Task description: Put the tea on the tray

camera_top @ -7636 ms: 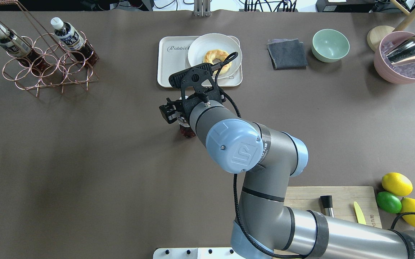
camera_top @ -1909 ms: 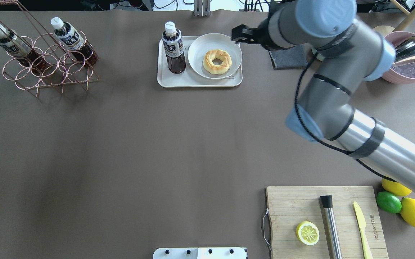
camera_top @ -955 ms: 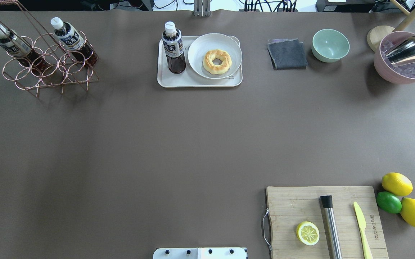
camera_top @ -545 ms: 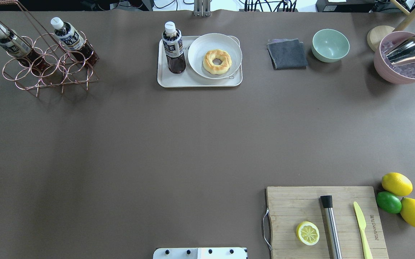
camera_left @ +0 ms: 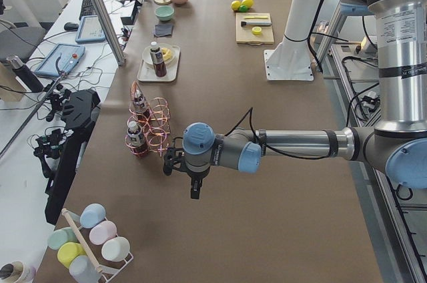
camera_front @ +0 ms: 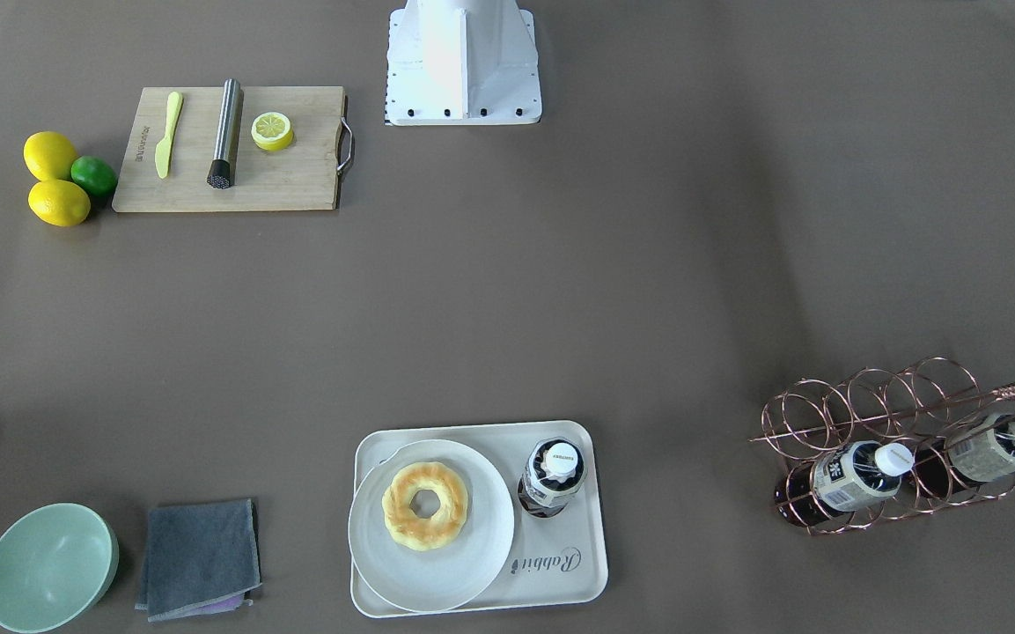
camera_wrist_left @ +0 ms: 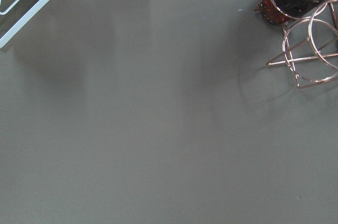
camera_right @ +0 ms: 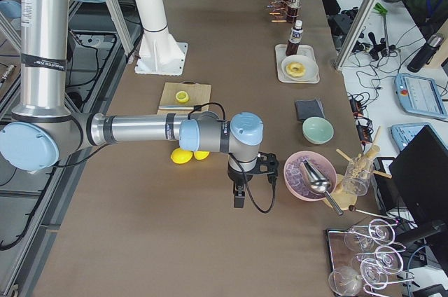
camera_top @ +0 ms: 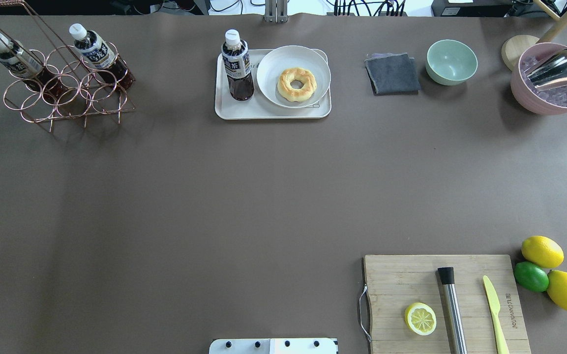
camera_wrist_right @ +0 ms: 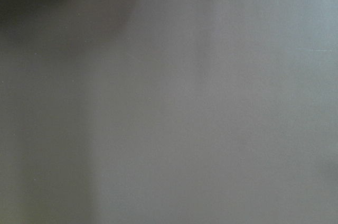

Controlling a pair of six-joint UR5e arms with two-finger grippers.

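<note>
Reaching level above table (camera_left: 267,223), left gripper (camera_left: 199,181), right gripper (camera_right: 271,169), cannot tell claws' state

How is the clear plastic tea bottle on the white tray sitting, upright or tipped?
Upright: the tea bottle stands on its base on the tray, white cap on top, beside the plate.

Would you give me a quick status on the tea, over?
Left gripper, right gripper: out at table ends, state unreadable. Tea upright on tray, beside plate. No arm near it.
</note>
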